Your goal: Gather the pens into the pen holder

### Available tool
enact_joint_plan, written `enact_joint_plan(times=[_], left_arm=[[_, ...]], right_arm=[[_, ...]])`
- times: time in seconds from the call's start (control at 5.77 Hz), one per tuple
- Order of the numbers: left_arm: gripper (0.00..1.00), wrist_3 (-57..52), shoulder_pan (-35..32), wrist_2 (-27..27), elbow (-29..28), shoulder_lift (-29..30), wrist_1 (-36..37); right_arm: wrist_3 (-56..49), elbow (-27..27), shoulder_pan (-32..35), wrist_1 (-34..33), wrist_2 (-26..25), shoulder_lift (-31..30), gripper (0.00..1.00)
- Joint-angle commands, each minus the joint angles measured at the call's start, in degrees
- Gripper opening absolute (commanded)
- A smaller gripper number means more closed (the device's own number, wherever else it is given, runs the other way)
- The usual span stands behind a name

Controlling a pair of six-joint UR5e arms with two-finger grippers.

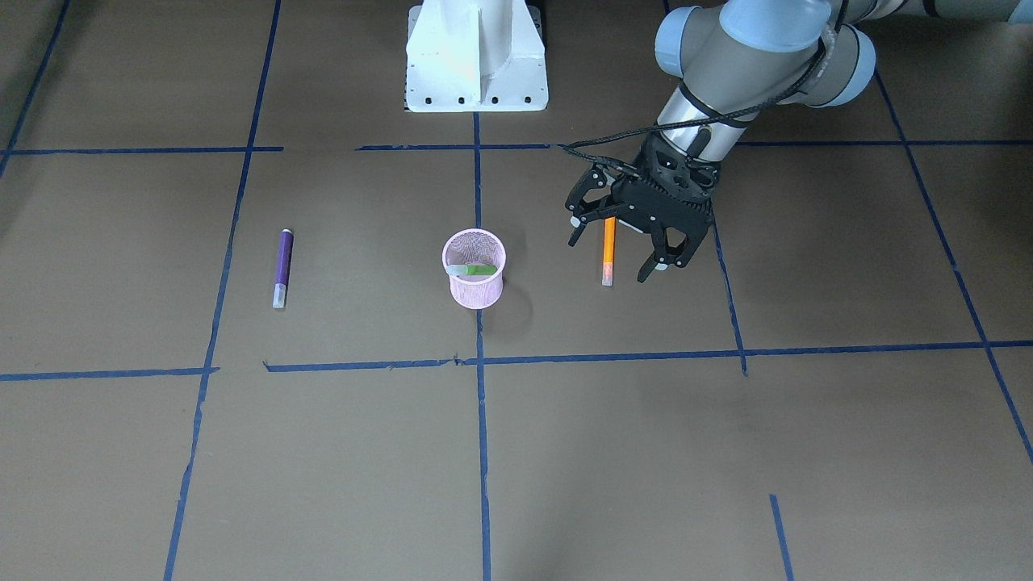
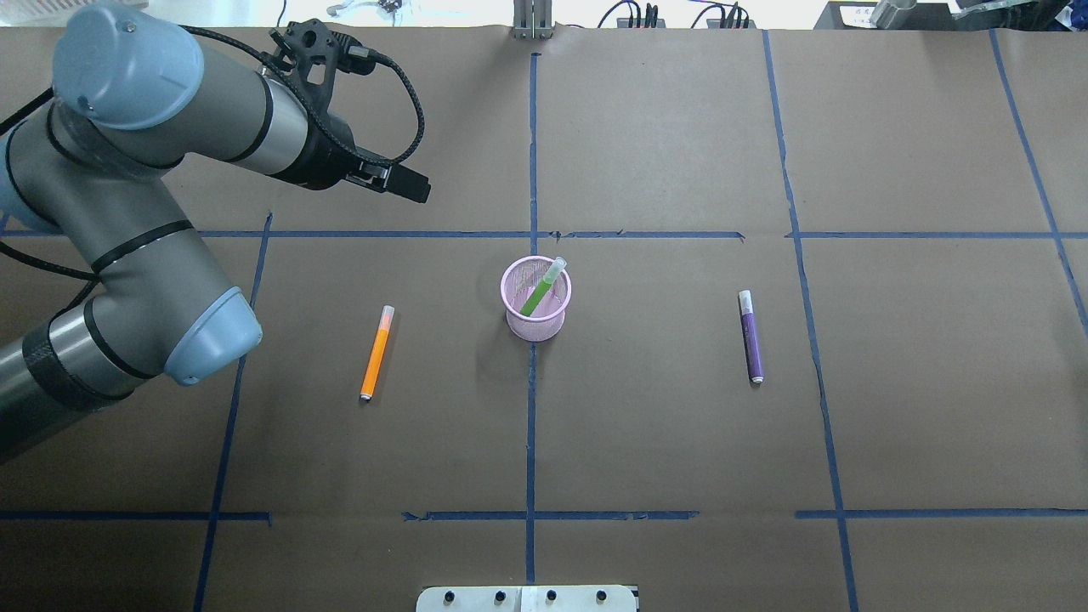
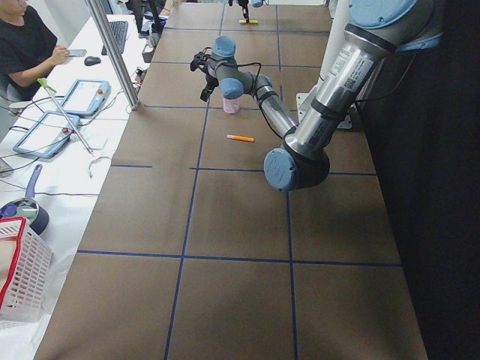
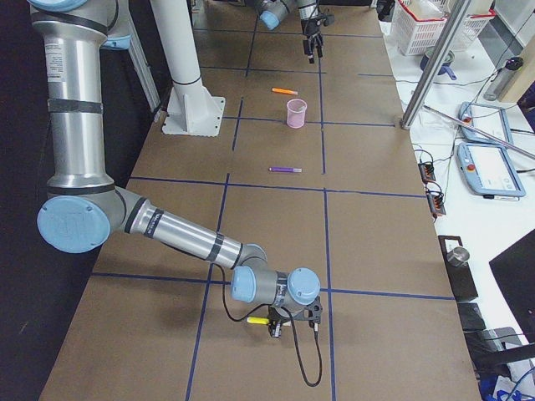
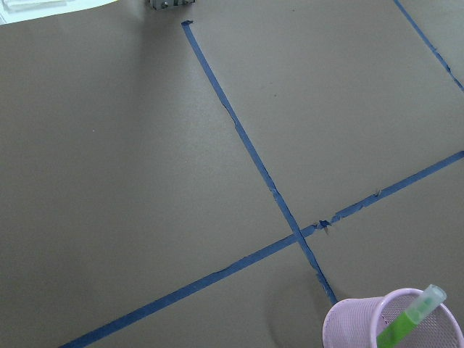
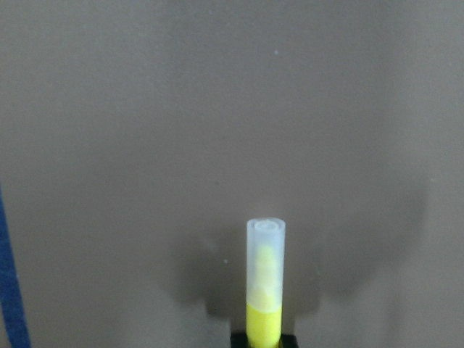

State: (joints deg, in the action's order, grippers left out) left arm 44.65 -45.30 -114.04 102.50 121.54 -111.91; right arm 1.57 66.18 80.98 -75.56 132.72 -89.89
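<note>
The pink mesh pen holder (image 1: 474, 278) (image 2: 535, 299) stands mid-table with a green pen (image 1: 472, 269) (image 2: 542, 289) leaning inside. An orange pen (image 1: 608, 250) (image 2: 376, 353) lies flat toward the robot's left. My left gripper (image 1: 617, 254) hovers open high above bare table, off to one side of the pen. A purple pen (image 1: 282, 266) (image 2: 750, 336) lies flat on the other side of the holder. Far off by the table's right end, my right gripper (image 4: 288, 322) is low and shut on a yellow pen (image 6: 264, 290) with a pale cap.
Blue tape lines divide the brown table into squares. The robot's white base (image 1: 476, 56) stands behind the holder. Beyond the table's far edge are tablets, a white basket (image 3: 19, 274) and a seated person (image 3: 26, 45).
</note>
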Motion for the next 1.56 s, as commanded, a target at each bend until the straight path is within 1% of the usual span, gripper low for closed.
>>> enact_joint_plan(times=[0.0,0.17,0.35,0.52,0.69,0.87,1.04,1.39], left_arm=[[1.00,-0.01,-0.05,0.05,0.68,-0.17,0.02],[1.00,-0.01,-0.13,-0.04,0.94,-0.69,0.02],[1.00,-0.01,-0.13,-0.04,1.29,-0.95,0.02],[1.00,-0.01,-0.05,-0.04,1.38,-1.04,0.02],[1.00,-0.01,-0.05,-0.04,1.38,-1.04,0.02],[1.00,-0.01,-0.13,-0.04,1.38,-1.04,0.02],[1.00,-0.01,-0.05,-0.04,1.38,-1.04,0.02],[1.00,-0.01,-0.13,-0.04,1.38,-1.04,0.02]], right_arm=[[-0.16,-0.43,-0.03,-0.02,0.08,0.94,0.00],[-0.16,-0.52,-0.03,-0.02,0.17,0.94,0.00],[0.10,-0.44,-0.03,-0.02,0.26,1.12,0.03],[-0.16,-0.61,-0.03,-0.02,0.17,1.21,0.15],[-0.16,-0.70,-0.03,-0.02,0.17,1.21,0.17],[-0.16,-0.61,-0.12,-0.02,0.17,1.21,0.26],[-0.16,-0.61,-0.12,-0.02,0.17,1.21,0.28],[-0.16,-0.70,-0.29,-0.02,0.17,1.21,0.28]])
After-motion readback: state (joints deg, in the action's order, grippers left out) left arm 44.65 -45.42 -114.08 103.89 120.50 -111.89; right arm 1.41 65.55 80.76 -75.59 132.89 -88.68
